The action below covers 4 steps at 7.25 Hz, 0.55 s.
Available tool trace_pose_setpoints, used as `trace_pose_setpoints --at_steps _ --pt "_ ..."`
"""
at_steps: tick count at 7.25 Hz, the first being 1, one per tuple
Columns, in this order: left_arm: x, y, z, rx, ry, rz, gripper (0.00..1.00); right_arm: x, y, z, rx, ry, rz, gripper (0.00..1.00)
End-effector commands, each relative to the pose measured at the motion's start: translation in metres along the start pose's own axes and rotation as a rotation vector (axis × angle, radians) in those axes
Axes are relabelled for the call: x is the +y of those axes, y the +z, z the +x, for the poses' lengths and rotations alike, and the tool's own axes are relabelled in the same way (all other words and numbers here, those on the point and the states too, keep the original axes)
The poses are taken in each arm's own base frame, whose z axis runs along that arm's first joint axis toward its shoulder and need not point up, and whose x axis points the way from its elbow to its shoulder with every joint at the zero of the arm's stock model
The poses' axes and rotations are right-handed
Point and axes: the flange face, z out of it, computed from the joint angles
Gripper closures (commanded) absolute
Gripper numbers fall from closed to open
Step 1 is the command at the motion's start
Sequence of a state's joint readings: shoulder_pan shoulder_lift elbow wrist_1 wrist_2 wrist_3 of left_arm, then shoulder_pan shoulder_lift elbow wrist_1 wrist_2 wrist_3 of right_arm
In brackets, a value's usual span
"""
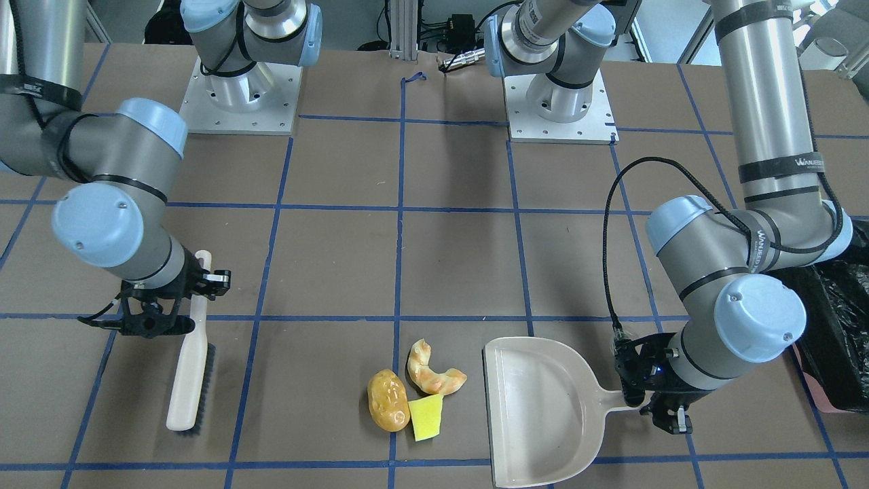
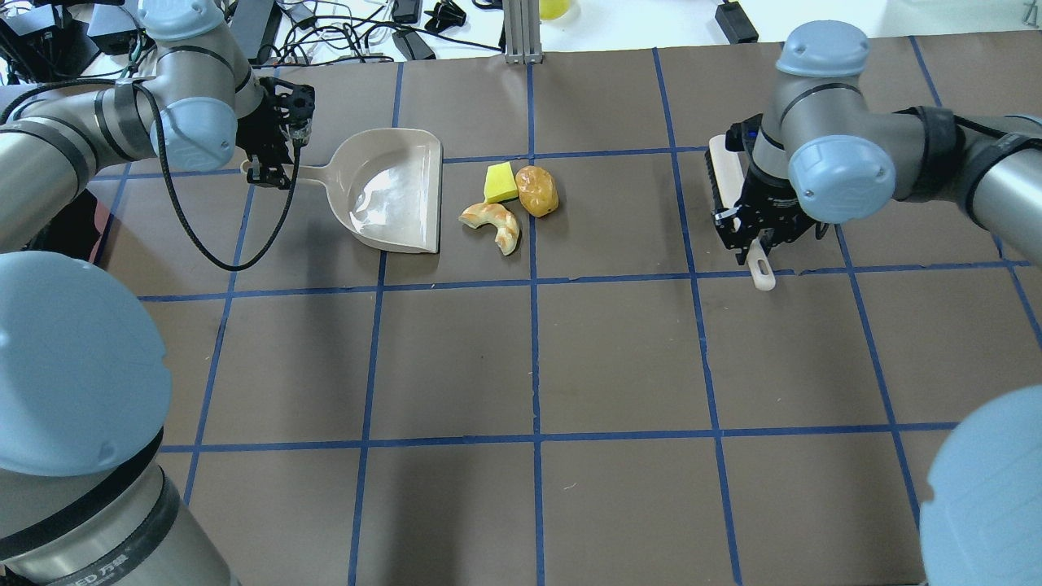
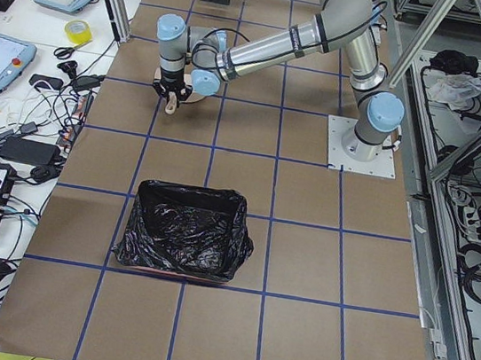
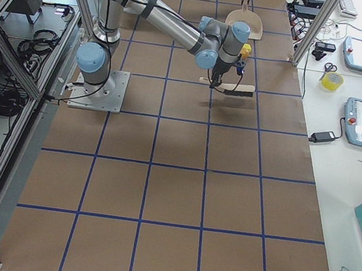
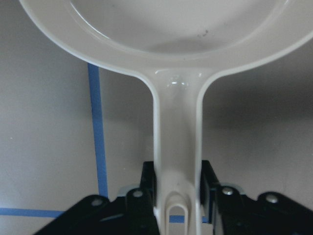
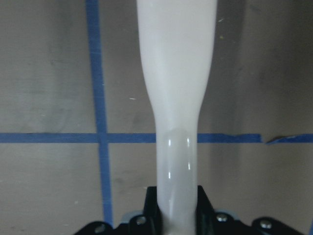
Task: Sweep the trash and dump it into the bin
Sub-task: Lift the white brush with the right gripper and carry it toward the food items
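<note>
The trash lies in a tight cluster at the far middle of the desk: a glossy potato-like lump (image 1: 387, 399), a curved croissant piece (image 1: 431, 370) and a yellow sponge wedge (image 1: 426, 415) tucked against the lump. Just to the left of it sits the beige dustpan (image 1: 536, 407), its open mouth facing the cluster. The left fingers (image 5: 148, 183) are closed narrowly on the end of its handle. Well off to the right, the right fingers (image 6: 151, 208) clamp the pale handle of the brush (image 1: 190, 367). Whether its bristles touch the desk cannot be told. The bin (image 3: 182, 242), lined in black, stands further left, well apart from the pan.

All three pieces look light and are better pushed than gripped. The rounded, slick lump will probably roll ahead of the bristles, and the soft sponge may drag on the paper. The dustpan looks stiff and light, so the hold on its handle end should serve for tipping.
</note>
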State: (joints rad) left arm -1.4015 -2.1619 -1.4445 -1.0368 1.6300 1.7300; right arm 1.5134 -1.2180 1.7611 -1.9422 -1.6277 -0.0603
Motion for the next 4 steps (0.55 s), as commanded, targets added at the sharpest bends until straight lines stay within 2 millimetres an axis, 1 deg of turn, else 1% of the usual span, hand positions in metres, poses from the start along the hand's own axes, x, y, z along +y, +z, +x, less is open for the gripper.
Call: trace_pose_setpoints --at_steps 1,2,3,4 --pt "0.0 0.0 0.001 0.005 0.0 -0.003 1.0 0.018 0.003 -0.083 -0.024 0.087 -0.006 1.0" --pt "-0.001 0.0 0.001 0.006 0.001 -0.009 1.0 0.025 0.008 -0.11 -0.016 0.113 -0.013 1.0" --pt "-0.001 0.001 0.001 0.008 0.001 -0.009 1.0 0.028 0.017 -0.133 -0.02 0.142 -0.022 1.0" --pt "-0.001 0.001 0.001 0.008 0.001 -0.009 1.0 0.028 0.012 -0.156 -0.042 0.152 -0.011 1.0"
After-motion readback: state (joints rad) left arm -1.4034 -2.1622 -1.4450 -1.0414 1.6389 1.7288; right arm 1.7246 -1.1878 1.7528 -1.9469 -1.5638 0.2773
